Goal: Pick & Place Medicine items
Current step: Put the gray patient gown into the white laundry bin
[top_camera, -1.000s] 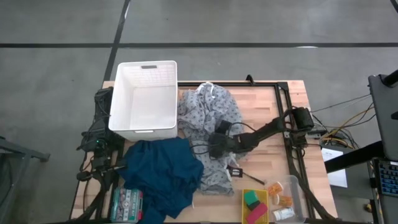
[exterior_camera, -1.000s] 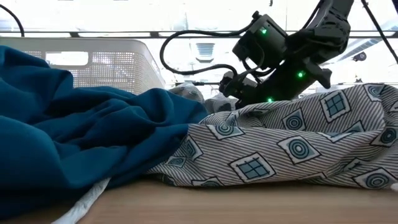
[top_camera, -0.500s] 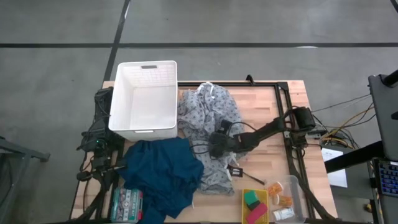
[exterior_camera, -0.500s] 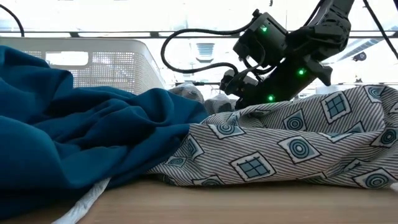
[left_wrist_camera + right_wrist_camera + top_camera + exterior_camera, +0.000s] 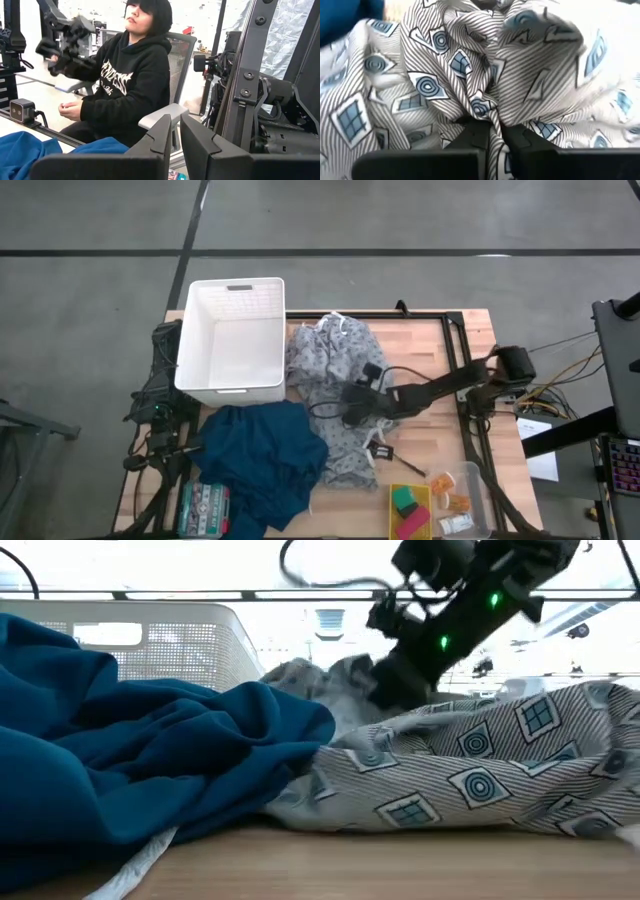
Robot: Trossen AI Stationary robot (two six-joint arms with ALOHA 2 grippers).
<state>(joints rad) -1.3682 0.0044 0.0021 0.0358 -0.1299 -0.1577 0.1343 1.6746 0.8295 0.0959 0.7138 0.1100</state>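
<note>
While the right gripper [image 5: 492, 131] pinches a fold of the grey patterned cloth [image 5: 335, 395] at the table's [image 5: 425, 380] middle, the left gripper [image 5: 174, 131] waits at the left edge, its fingers nearly pressed together on nothing. Small white carton [image 5: 455, 524] and orange pieces [image 5: 452, 492] lie in the clear tray [image 5: 478, 498] at the near right corner.

Robotics lab, concrete floor [image 5: 400, 220], metal rig frames [image 5: 250, 90], seated person [image 5: 125, 85]
</note>
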